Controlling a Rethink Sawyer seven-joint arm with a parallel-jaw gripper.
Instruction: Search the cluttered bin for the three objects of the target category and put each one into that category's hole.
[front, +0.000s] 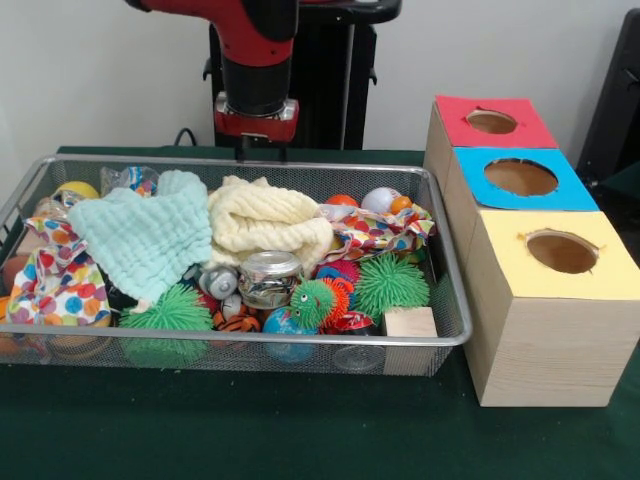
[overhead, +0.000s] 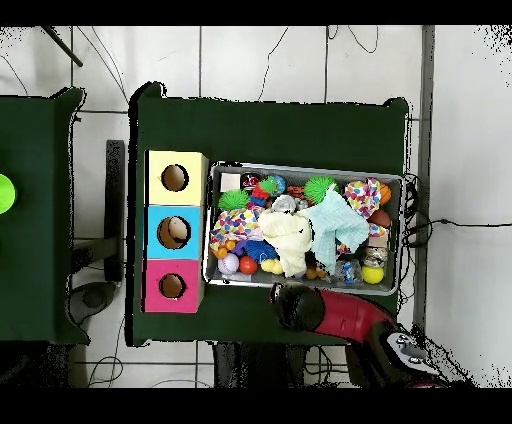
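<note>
The wire-mesh bin (front: 250, 338) is full of clutter; it also shows in the overhead view (overhead: 305, 167). One see-through round jar lies in the middle front, between the cloths and the spiky balls. Another see-through thing, wrinkly plastic with blue marks (front: 130, 180), lies at the far left corner and shows in the overhead view (overhead: 349, 270). I cannot pick out a third. The blue-topped box's hole (front: 520, 177) (overhead: 173, 231) is in the middle box of three. My gripper (front: 256, 140) (overhead: 295, 304) hangs behind the bin's far rim, outside the bin.
A mint cloth (front: 145, 235), a cream cloth (front: 265, 222) and a dotted cloth (front: 55, 275) cover much of the bin. Green spiky balls (front: 390, 283), a small silver can (front: 218, 282) and a wooden block (front: 410, 322) lie at the front. Red-topped (front: 490, 122) and yellow-topped (front: 560, 250) boxes flank the blue one.
</note>
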